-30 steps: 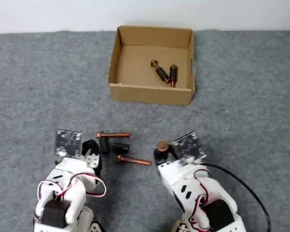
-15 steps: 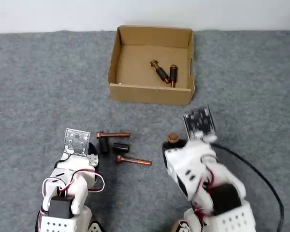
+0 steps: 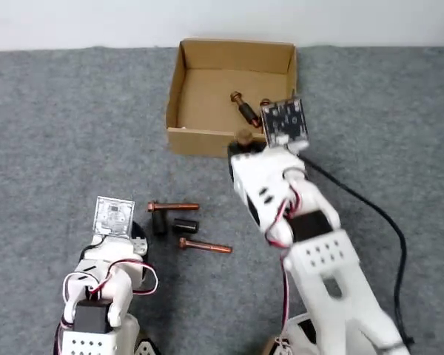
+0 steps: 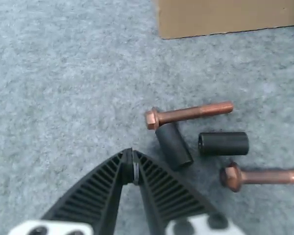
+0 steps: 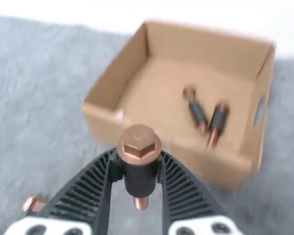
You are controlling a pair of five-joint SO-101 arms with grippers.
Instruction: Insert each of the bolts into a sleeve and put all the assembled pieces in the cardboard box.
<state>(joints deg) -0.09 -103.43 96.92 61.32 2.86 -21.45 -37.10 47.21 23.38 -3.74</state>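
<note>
The grey mat (image 3: pixel 66 133) is wide and bare on both outer sides of the grippers, and its far edge meets a white wall (image 3: pixel 222 22) behind the box (image 3: pixel 200 140). The box stands open just ahead of the right gripper (image 5: pixel 137 159), with its front wall nearest to the fingertips and its high side walls limiting the entry from left and right. The right arm (image 3: pixel 311 237) stretches forward to this front wall. The right gripper is closed around one assembled piece (image 5: pixel 138 171), a bolt standing upright in a black sleeve, with the copper head above the fingers and the tip showing below. Two more assembled pieces (image 5: pixel 197 110) (image 5: pixel 216 122) lie side by side on the box floor, beyond the held one. The left gripper (image 4: pixel 131 159) is closed on nothing, its tips pressed together, low over the mat. Just to the right of its tips lie two loose sleeves (image 4: pixel 174 145) (image 4: pixel 224 144) between two loose bolts (image 4: pixel 191 113) (image 4: pixel 262 176); the nearer sleeve touches the head of one bolt.
</note>
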